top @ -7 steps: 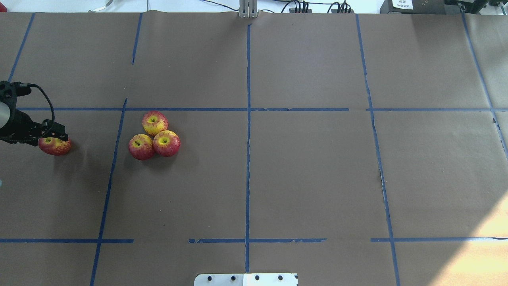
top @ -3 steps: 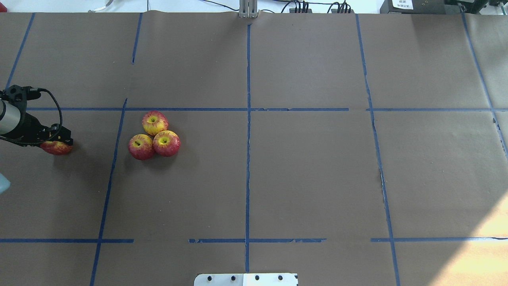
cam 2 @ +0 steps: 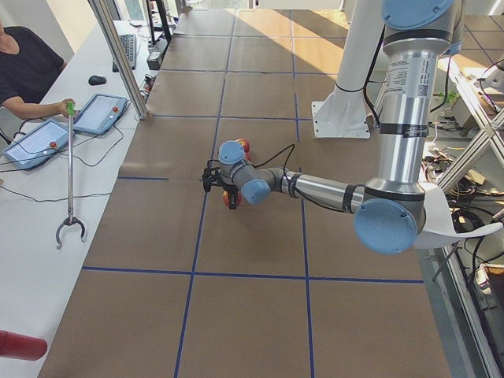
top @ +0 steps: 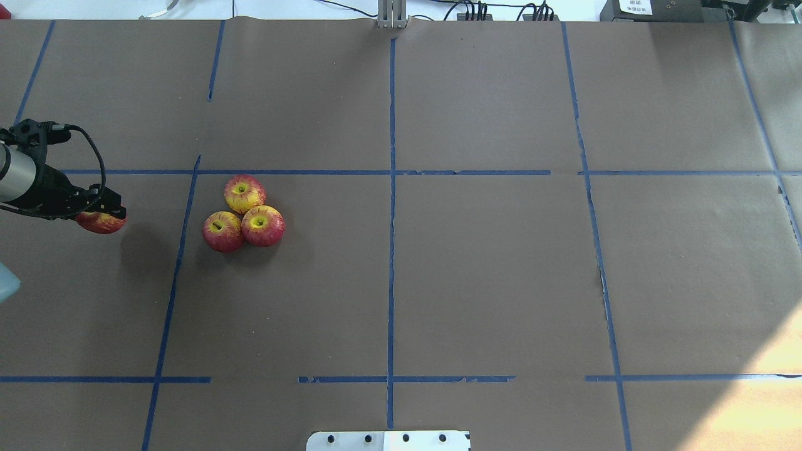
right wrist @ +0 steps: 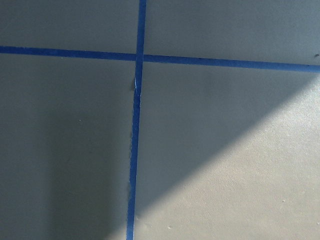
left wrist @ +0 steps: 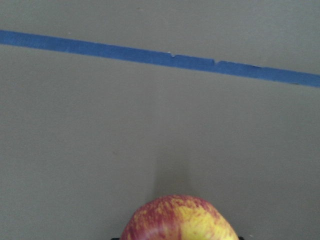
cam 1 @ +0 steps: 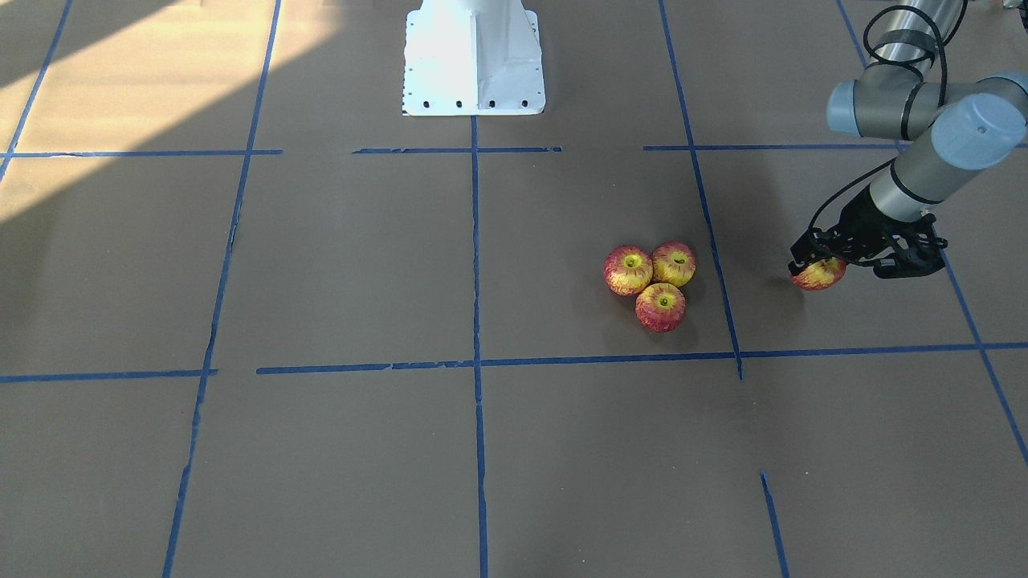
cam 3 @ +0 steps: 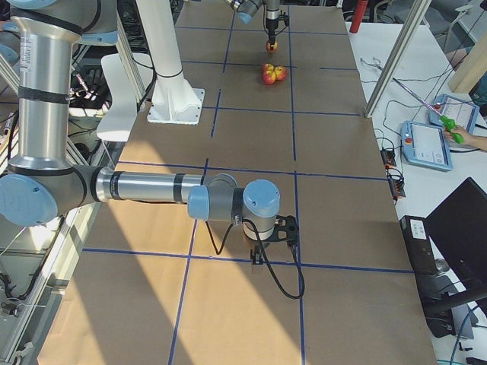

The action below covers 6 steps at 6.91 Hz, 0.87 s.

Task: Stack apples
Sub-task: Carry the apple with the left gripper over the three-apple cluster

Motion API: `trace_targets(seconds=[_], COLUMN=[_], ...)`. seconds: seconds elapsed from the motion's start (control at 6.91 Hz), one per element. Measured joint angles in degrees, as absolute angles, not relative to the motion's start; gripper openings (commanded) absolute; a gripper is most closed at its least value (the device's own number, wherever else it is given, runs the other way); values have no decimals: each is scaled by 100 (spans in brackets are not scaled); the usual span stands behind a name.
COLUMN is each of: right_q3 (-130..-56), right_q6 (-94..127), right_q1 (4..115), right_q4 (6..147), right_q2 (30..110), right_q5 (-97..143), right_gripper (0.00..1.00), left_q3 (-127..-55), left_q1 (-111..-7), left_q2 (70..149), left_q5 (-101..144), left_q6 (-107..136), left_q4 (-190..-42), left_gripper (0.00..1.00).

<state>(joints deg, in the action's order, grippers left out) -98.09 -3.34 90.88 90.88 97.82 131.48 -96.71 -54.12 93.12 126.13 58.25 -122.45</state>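
Observation:
Three red-and-yellow apples sit touching in a cluster on the brown table: the far one [top: 244, 193], the near left one [top: 222, 232] and the near right one [top: 263, 225]. The cluster also shows in the front-facing view [cam 1: 661, 307]. My left gripper [top: 105, 214] is shut on a fourth apple [top: 100, 223] and holds it just above the table, to the left of the cluster. That apple fills the bottom of the left wrist view [left wrist: 180, 222] and shows in the front-facing view [cam 1: 819, 275]. My right gripper [cam 3: 272, 237] shows only in the exterior right view; I cannot tell whether it is open.
Blue tape lines [top: 391, 207] divide the brown table into squares. The white robot base [cam 1: 474, 56] stands at the table's near-robot edge. An operator [cam 2: 27, 71] with tablets sits at a side bench beyond the table.
My left gripper has moved right, toward the cluster, taking the fourth apple with it and lifting it off the table. The three clustered apples have not moved.

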Motion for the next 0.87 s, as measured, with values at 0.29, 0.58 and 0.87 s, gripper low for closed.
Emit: trace_targets(seconds=[0.29, 0.58, 0.87], right_q3=[-9809, -9809, -9809], right_q6=[-334, -334, -334], right_q1=[9088, 9088, 9088], right_q4=[9086, 9086, 9088], right_q2=[9782, 9782, 9782], right_q5=[13148, 13149, 13148], right_gripper=[100, 100, 100], left_q3=[-10336, -10426, -10270], left_q1=[-5272, -4685, -4254], left_q2=[9737, 10611, 11131], left_q5=[12585, 12144, 11728], left_q6=[6846, 7629, 7769], left_q4=[-11657, -10862, -10312], left_gripper=[0, 0, 0])
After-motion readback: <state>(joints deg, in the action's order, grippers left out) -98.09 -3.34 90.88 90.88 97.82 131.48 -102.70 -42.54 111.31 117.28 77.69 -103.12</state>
